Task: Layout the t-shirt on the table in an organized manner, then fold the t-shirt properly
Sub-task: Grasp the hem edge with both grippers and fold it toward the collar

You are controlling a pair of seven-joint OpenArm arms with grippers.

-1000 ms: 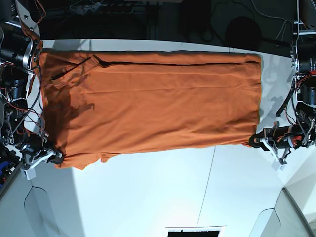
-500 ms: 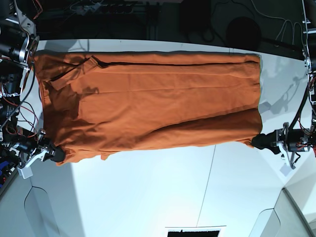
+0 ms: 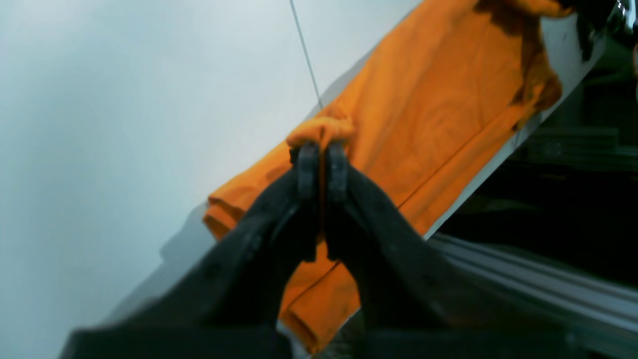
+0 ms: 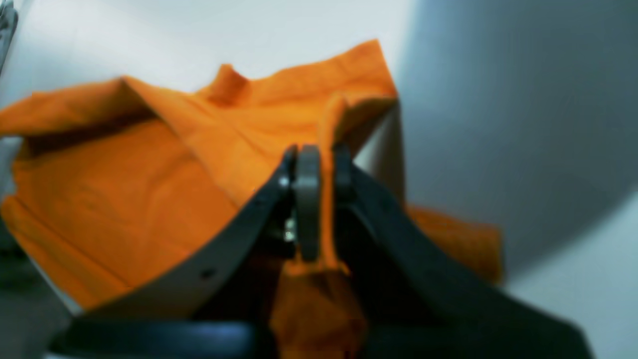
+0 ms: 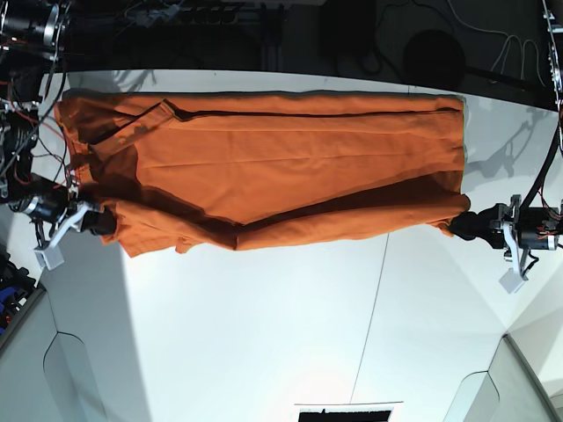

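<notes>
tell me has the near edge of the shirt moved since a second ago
Yes. In the base view the t-shirt edge pinched by both grippers has lifted and travelled up the picture, away from the table seam's near end, toward the far edge.

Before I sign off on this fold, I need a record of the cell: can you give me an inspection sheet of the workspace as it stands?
Surface: large white tabletop with a thin dark seam, bare in front of the garment.
Job's things: plain orange short-sleeved fabric t-shirt spread lengthwise, its near edge lifted at both ends.
Clutter: nothing seen.
Hands: left hand shut on the t-shirt's corner; right hand shut on the opposite near corner.
Cables: red and black wires on the right arm; dark leads on the left arm.
Surroundings: dark background beyond the table's far edge.
</notes>
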